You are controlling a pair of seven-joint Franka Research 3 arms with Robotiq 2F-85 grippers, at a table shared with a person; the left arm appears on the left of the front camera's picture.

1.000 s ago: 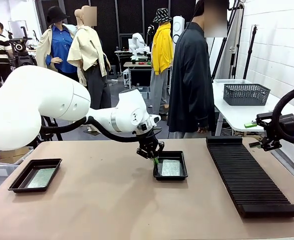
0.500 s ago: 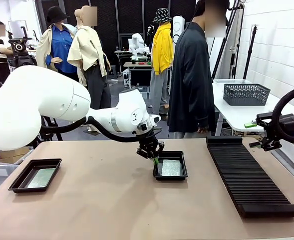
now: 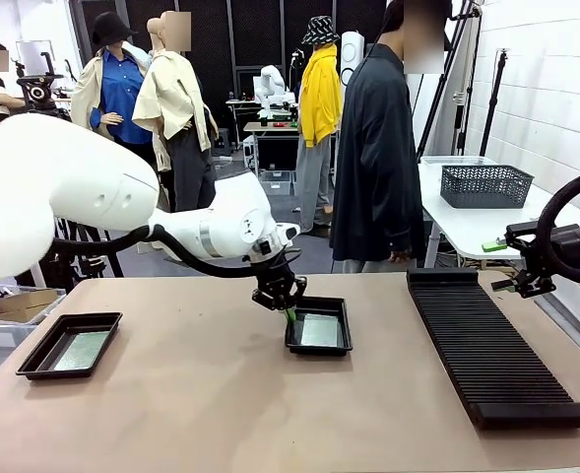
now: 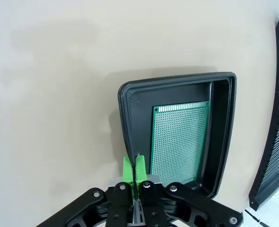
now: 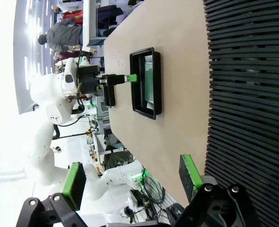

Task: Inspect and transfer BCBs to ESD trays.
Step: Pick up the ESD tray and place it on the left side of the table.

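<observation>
Now the left gripper (image 3: 288,315), pads pinched tight on the left rim of the ESD tray (image 3: 341,344), has dragged it and its BCB (image 3: 319,330) leftward; repositioning underway.

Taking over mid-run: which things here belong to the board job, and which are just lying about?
Job: middle tray with a board, its rim gripped by the left gripper; left tray with a board.
Lying about: slotted rack, mesh basket.

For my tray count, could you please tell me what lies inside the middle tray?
One BCB lies flat in the tray. The left claw, shut on the rim, covers part of the left edge.
</observation>
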